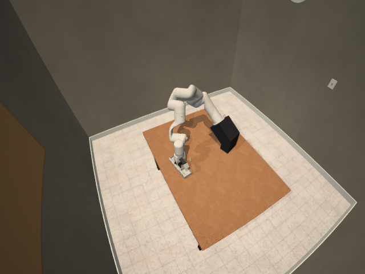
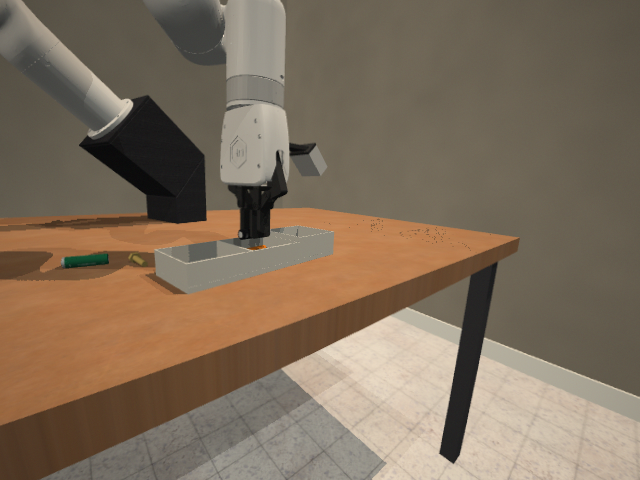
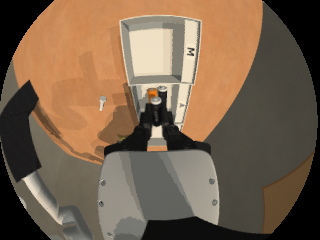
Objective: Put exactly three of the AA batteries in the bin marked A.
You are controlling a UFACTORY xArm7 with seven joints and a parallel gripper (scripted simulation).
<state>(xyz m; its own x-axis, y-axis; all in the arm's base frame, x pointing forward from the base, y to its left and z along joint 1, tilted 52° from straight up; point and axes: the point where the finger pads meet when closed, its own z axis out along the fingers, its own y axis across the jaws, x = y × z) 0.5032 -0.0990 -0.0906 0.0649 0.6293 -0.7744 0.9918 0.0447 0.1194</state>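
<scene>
Hand (image 2: pixel 252 238) over bin's (image 2: pixel 235 270) middle compartment.

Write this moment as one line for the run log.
gripper: shut on battery | position: low over middle compartment of tray | inside: orange item | table: green battery lying

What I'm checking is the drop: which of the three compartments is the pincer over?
The middle compartment, where an orange battery lies below the pincer.
</scene>
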